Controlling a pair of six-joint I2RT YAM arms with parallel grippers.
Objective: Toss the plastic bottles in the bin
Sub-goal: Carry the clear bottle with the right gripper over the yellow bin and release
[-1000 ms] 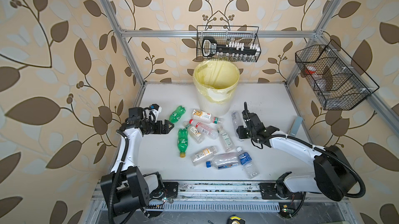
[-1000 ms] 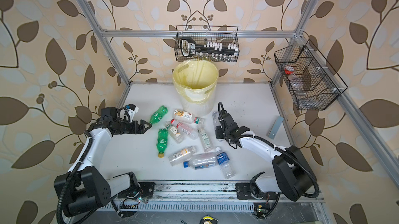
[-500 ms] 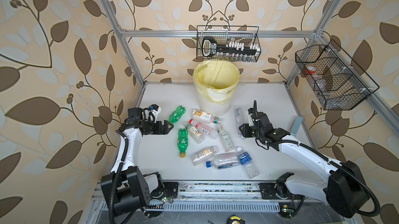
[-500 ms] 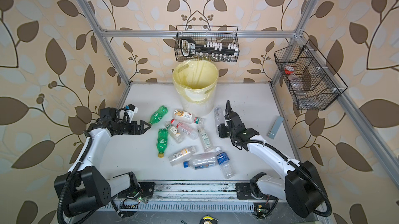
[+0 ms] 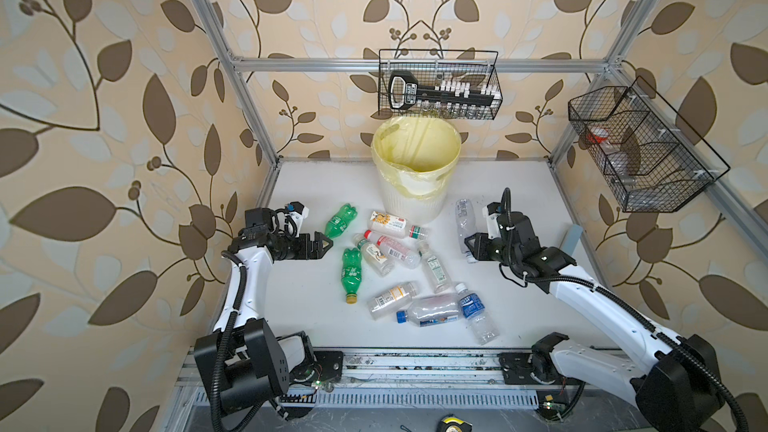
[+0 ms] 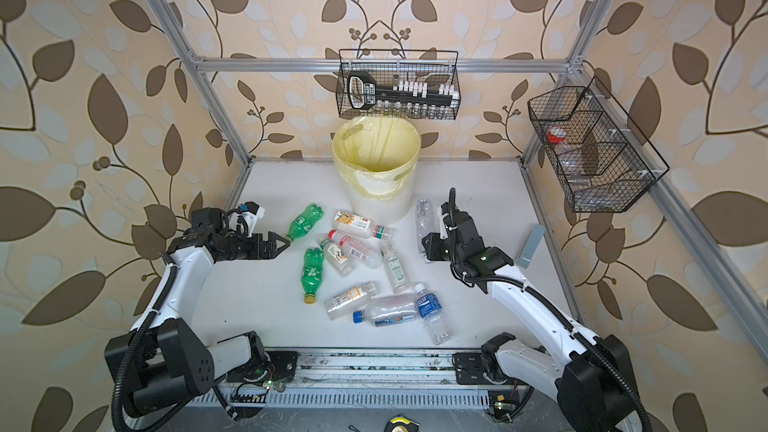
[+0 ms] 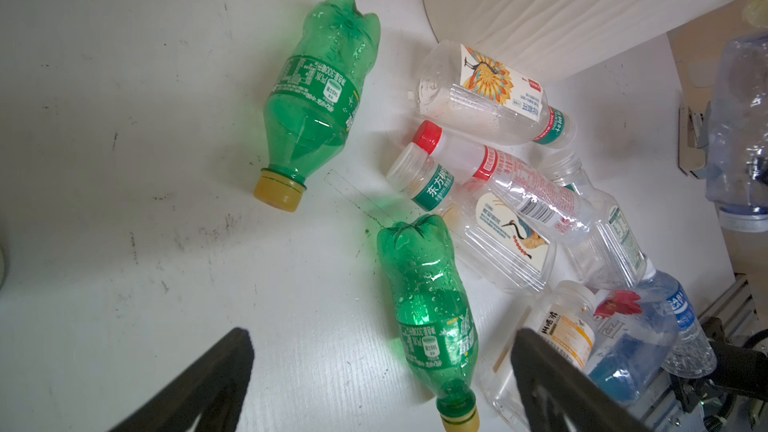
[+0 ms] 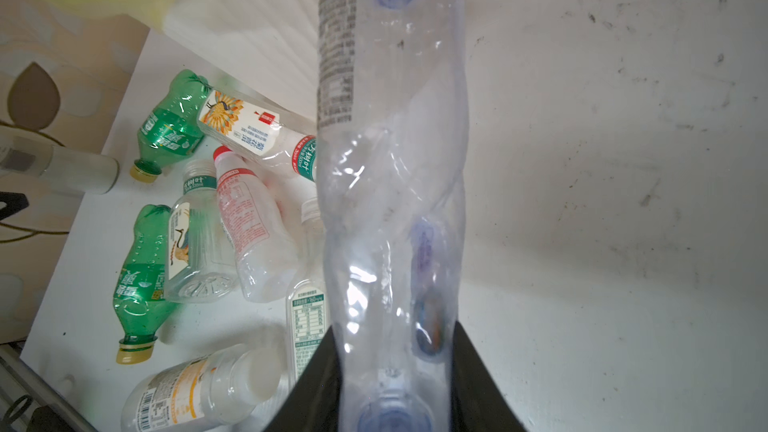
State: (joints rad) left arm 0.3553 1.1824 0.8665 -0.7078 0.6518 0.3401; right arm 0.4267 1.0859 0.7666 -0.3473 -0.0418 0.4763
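The bin (image 5: 409,205) (image 6: 378,201), white and ribbed with a yellow bag, stands at the back middle. My right gripper (image 5: 471,245) (image 6: 428,247) (image 8: 392,334) is shut on the neck end of a clear crumpled bottle (image 5: 464,220) (image 8: 390,159). The bottle's base points toward the bin's right side. My left gripper (image 5: 326,244) (image 6: 284,242) (image 7: 382,338) is open and empty. It hangs beside two green bottles (image 5: 341,220) (image 5: 351,274), also in the left wrist view (image 7: 320,93) (image 7: 428,297). Several clear labelled bottles (image 5: 399,251) lie in a loose pile in front of the bin.
A black wire basket (image 5: 438,84) hangs on the back rail above the bin. Another wire basket (image 5: 640,151) hangs on the right wall. A grey-blue block (image 5: 572,236) lies near the table's right edge. Metal frame posts stand at the back corners.
My right arm has risen and shifted a little right, carrying the clear bottle in its grip. The left arm and the pile have not moved.
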